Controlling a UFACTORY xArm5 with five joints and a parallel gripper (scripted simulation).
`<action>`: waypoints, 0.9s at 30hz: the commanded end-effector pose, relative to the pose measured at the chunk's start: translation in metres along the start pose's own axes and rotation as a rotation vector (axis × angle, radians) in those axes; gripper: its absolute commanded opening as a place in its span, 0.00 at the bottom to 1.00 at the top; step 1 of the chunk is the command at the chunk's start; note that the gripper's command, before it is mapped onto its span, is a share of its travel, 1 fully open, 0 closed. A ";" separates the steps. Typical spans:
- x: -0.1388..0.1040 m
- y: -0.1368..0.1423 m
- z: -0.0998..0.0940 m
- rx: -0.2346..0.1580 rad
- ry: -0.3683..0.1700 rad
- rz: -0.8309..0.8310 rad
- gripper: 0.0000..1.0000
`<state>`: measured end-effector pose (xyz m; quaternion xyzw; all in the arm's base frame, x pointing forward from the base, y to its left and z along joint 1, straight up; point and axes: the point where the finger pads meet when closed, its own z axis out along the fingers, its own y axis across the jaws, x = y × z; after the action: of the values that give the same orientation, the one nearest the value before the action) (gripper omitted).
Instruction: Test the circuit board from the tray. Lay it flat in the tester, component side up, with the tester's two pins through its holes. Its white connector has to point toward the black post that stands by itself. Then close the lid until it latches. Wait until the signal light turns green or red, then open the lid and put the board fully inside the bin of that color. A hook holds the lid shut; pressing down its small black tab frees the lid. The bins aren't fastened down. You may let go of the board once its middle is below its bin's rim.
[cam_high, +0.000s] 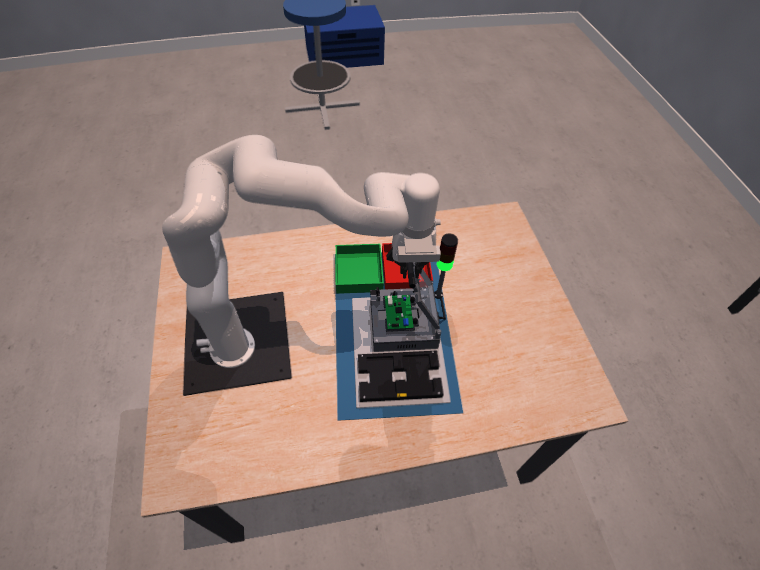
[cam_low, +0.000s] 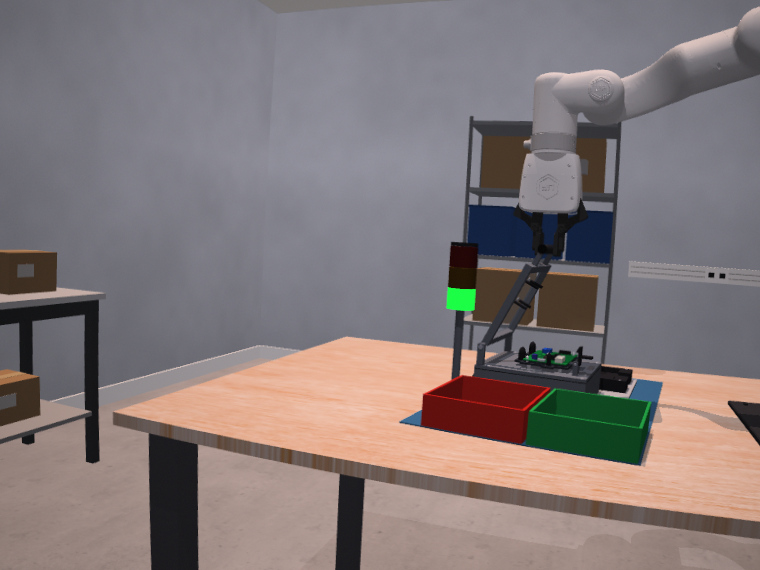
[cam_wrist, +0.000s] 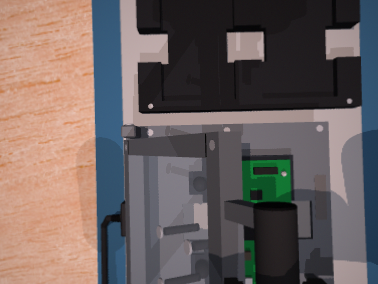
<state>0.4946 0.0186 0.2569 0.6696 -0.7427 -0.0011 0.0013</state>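
The green board (cam_high: 399, 311) (cam_low: 545, 357) (cam_wrist: 274, 187) lies flat in the grey tester (cam_high: 405, 342) (cam_low: 521, 375) (cam_wrist: 310, 145), component side up. Its white connector (cam_high: 389, 301) (cam_low: 559, 358) faces the bins' side. The lid (cam_high: 428, 315) (cam_low: 507, 304) (cam_wrist: 225, 175) stands tilted steeply open. My gripper (cam_high: 412, 279) (cam_low: 548, 250) is slightly open around the lid's black handle (cam_low: 542, 249) (cam_wrist: 276, 240), pointing down. Any small gap is hard to see. The signal light (cam_high: 445, 265) (cam_low: 461, 299) glows green. The green bin (cam_high: 359, 288) (cam_low: 583, 435) is empty.
The red bin (cam_high: 392, 284) (cam_low: 472, 420) stands beside the green bin, near the tester and below my gripper in the top view. The black tray (cam_high: 374, 386) (cam_wrist: 200, 100) lies on the tester's other side, with no board in it. The signal light's pole rises beside the lid's hinge side.
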 end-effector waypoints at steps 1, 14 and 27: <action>0.000 -0.001 -0.002 0.004 -0.001 0.000 0.28; 0.000 -0.001 0.000 0.004 -0.001 0.000 0.28; 0.000 -0.001 0.001 0.004 -0.001 0.000 0.28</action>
<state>0.4943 0.0186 0.2544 0.6696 -0.7427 -0.0011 0.0013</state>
